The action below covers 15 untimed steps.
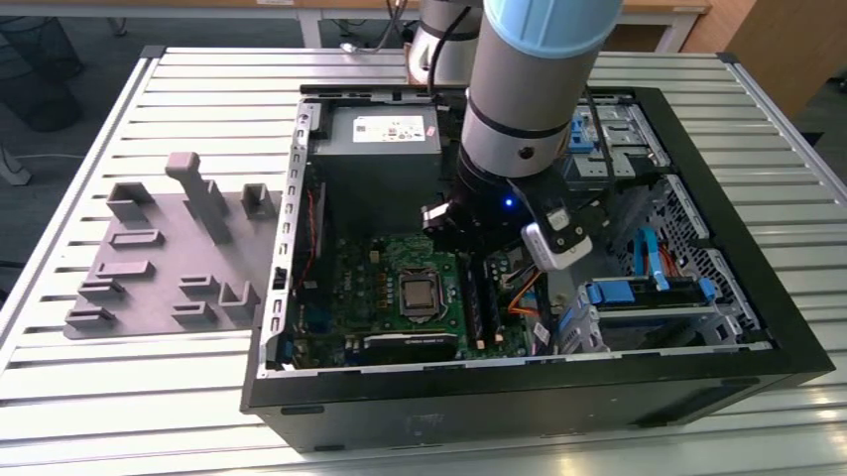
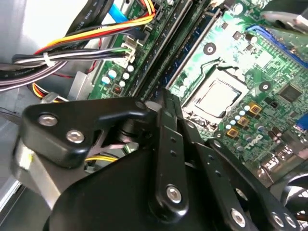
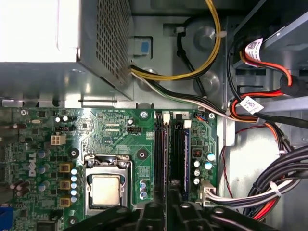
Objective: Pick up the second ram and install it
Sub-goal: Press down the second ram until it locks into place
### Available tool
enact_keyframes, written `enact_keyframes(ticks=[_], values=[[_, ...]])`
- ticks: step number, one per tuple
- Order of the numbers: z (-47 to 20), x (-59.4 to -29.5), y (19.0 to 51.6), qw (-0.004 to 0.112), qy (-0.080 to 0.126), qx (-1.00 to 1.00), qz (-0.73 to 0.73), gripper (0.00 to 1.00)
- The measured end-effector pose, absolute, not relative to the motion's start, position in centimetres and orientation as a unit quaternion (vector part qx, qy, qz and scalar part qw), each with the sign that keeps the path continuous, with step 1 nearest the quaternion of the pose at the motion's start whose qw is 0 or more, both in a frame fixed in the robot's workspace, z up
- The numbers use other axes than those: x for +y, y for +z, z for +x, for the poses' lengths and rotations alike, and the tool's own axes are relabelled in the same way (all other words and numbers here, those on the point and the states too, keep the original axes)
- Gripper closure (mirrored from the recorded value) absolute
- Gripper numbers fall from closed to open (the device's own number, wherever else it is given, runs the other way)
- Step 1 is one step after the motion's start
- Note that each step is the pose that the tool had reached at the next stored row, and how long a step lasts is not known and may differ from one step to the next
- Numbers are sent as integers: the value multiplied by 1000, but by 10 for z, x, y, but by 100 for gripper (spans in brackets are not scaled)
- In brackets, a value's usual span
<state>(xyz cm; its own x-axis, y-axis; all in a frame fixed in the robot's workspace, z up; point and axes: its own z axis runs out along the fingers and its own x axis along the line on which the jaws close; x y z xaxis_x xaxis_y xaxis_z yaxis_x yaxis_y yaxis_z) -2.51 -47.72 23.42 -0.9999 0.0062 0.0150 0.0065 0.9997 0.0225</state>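
The second ram (image 3: 177,154) is a long dark stick standing on edge in the memory slots of the green motherboard (image 3: 120,130), beside another slot (image 3: 160,154). My gripper (image 3: 169,207) sits right over its middle, jaws drawn close on either side of the stick. Whether the stick is fully seated I cannot tell. In the exterior view the gripper (image 1: 483,253) is low inside the open computer case, directly above the slots (image 1: 479,297). The second wrist view looks past the black gripper (image 2: 161,98) at the motherboard (image 2: 269,72).
A grey moulded tray (image 1: 159,268) lies on the slatted table at the exterior view's left. The grey power-supply box (image 1: 377,134) fills the case's back. The processor socket (image 3: 106,187) is beside the slots. Cable bundles (image 3: 269,183) and a drive cage (image 1: 649,293) crowd the other side.
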Motion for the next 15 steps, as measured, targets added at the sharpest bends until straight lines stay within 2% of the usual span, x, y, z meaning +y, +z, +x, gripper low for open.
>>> enact_keyframes(ticks=[1,3,15], values=[[-25,-477,234,8,-11,-1000,-3,87],[-25,-477,234,8,-11,-1000,-3,89],[-25,-477,222,8,-12,-1000,-3,89]])
